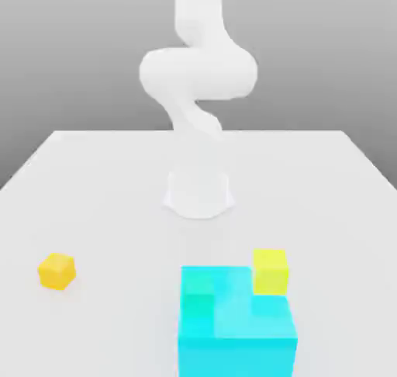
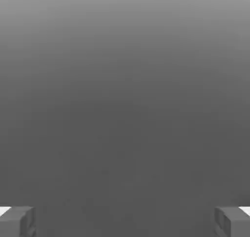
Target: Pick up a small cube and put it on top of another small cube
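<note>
From my seat the gripper (image 2: 125, 221) is spread wide with nothing between its fingers (image 2: 17, 221) — the hand view looks out on plain grey, so I judge the hand is raised and not yet aimed at anything. On the white table (image 1: 93, 181) one small yellow cube (image 1: 56, 271) lies alone toward the exterior view's left, free on every side, which makes it the easy one to grasp. A second yellow cube (image 1: 269, 271) stands on top of a large cyan block (image 1: 236, 321) — a crowded spot, better left as the base, I think.
</note>
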Available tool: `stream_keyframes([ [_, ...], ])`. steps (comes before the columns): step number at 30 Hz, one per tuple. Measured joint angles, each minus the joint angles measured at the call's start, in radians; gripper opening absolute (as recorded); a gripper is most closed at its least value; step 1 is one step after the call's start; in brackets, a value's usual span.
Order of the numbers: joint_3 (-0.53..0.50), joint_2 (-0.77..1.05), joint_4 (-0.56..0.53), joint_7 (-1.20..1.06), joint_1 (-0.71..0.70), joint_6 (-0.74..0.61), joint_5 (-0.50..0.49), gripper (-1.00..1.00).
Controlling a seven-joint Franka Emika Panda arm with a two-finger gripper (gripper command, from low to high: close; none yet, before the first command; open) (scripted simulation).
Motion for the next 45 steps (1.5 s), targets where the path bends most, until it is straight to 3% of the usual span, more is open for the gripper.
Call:
stream_keyframes([
  [10, 0.029, 0.369, 0.114, 0.329, -0.173, 0.039, -0.066, 0.00],
  [21, -0.023, 0.767, 0.236, 0.655, -0.299, 0.084, -0.092, 0.00],
  [35, -0.110, 1.265, 0.390, 0.937, -0.416, 0.146, 0.082, 0.00],
  [39, -0.101, 1.410, 0.429, 0.947, -0.437, 0.231, 0.113, 0.00],
  [40, -0.099, 1.430, 0.434, 0.946, -0.439, 0.245, 0.115, -1.00],
  [45, -0.099, 1.430, 0.434, 0.944, -0.439, 0.248, 0.117, -1.00],
])
